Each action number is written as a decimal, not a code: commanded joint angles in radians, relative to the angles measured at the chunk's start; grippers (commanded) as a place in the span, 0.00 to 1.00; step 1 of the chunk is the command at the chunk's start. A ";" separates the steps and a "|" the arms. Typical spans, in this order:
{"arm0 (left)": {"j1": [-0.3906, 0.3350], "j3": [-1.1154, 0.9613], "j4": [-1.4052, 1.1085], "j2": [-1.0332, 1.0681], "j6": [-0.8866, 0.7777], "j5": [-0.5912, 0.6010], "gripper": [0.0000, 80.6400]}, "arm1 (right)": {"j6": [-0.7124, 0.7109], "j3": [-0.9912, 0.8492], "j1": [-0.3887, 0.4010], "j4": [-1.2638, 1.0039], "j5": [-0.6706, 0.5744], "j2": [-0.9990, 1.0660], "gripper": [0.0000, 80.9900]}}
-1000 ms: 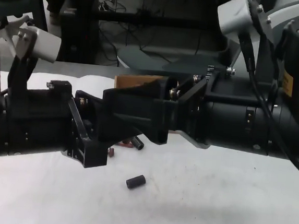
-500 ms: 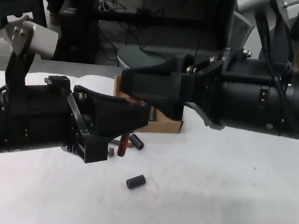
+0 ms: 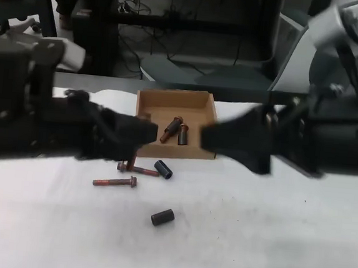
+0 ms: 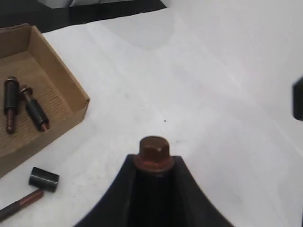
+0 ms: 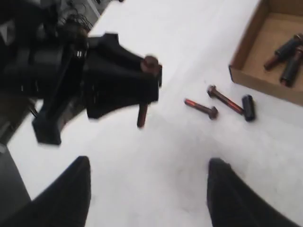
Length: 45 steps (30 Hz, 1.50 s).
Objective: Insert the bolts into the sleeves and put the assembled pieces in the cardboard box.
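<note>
Clamping a bolt [image 4: 154, 149] upright, the left gripper [image 4: 154, 161] is hovering over the white bench cover [image 3: 270, 242] beside the cardboard box [image 3: 176, 97], while the right gripper [image 5: 149, 163] is hanging open opposite, the box visible between them. Two assembled pieces [image 3: 173, 128] are lying in the box, two loose bolts [image 3: 115, 182] and two sleeves [image 3: 163, 217] near its front wall. The right wrist view is showing the held bolt's shank below the jaws.

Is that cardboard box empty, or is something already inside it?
Not empty. The cardboard box holds two sleeved bolts, lying side by side on its floor.
</note>
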 commanded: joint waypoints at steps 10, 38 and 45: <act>0.008 -0.523 0.182 0.536 0.115 -0.054 0.02 | -0.225 -0.010 -0.066 0.233 -0.005 -0.012 0.86; 0.008 -1.161 0.607 1.045 0.230 -0.335 0.04 | -0.232 -0.010 -0.096 0.240 -0.095 -0.012 0.64; 0.008 -1.163 0.630 1.037 0.198 -0.335 0.82 | -0.232 -0.010 -0.096 0.240 -0.095 -0.012 0.64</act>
